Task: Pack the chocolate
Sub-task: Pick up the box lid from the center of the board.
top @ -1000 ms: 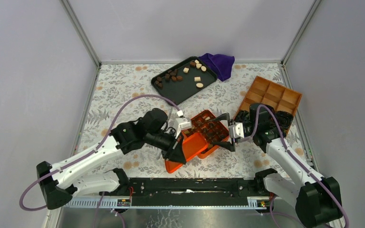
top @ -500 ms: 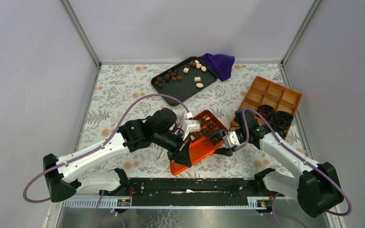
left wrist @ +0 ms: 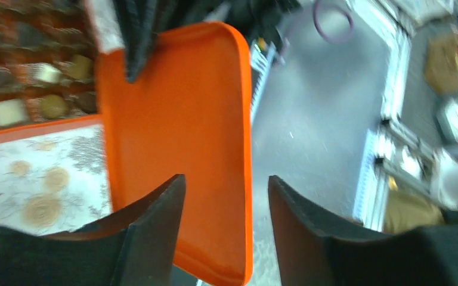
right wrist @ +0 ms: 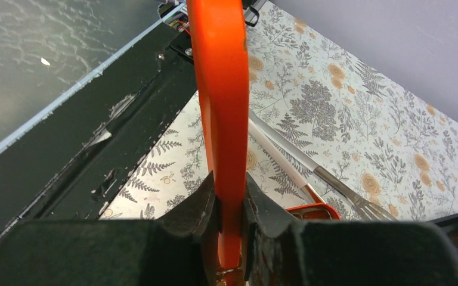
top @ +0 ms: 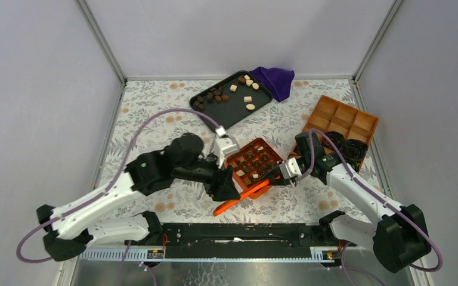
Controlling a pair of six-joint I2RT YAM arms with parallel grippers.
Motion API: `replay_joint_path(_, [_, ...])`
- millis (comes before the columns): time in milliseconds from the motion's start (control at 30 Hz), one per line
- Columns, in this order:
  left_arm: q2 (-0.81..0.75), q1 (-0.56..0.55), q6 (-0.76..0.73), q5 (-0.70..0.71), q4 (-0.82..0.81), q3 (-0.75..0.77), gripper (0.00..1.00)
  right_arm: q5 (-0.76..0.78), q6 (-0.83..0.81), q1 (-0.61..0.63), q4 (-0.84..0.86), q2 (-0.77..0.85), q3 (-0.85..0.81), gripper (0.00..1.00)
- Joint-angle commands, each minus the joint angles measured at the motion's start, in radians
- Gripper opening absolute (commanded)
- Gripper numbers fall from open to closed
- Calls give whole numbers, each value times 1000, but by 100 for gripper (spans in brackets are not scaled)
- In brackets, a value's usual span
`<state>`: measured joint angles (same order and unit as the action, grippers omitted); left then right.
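Note:
An orange box (top: 257,142) at mid-table holds rows of chocolate (top: 252,162) in its cells. Its orange lid (top: 238,199) stands tilted on edge at the box's near side. My right gripper (top: 269,180) is shut on the lid's rim; in the right wrist view the lid (right wrist: 222,107) runs up from between that gripper's (right wrist: 231,208) closed jaws. My left gripper (left wrist: 223,196) is open, its fingers straddling the lid (left wrist: 179,131) edge without pinching it. Packed chocolate (left wrist: 30,77) shows at upper left there. More loose chocolate (top: 214,95) lies on a black tray (top: 232,114).
A purple cloth (top: 274,80) lies behind the black tray. A brown compartment tray (top: 340,119) at the right holds dark crinkled rolls (top: 350,147). A fork-like utensil (right wrist: 346,193) with a white handle lies on the floral tablecloth beside the box. The black base rail (top: 238,232) runs along the near edge.
My left gripper has opened and let go of the lid, and its arm rose a little. My right gripper moved in and closed on the lid's rim. The lid tipped up onto its edge.

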<state>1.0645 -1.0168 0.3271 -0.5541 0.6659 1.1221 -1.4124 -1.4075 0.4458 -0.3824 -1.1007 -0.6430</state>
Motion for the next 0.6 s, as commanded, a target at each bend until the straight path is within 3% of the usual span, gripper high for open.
replay_joint_path(0, [-164,-5,9,406,-84,54,66,-81,244,-42,14,-7,-104,0])
replay_joint_path(133, [-355,-5,31,729,-139,-14,80,-38,601,-95,118,-43,-163,0])
replay_joint_path(300, [-579,-5,81,884,-247,-188,93,120,1131,-111,349,-117,-182,0])
replay_joint_path(400, [-667,-5,119,895,-280,-295,97,170,1190,-119,245,-210,-251,0])
replay_joint_path(567, [-705,-5,216,873,-331,-437,98,206,1028,-124,-140,-374,-456,0])
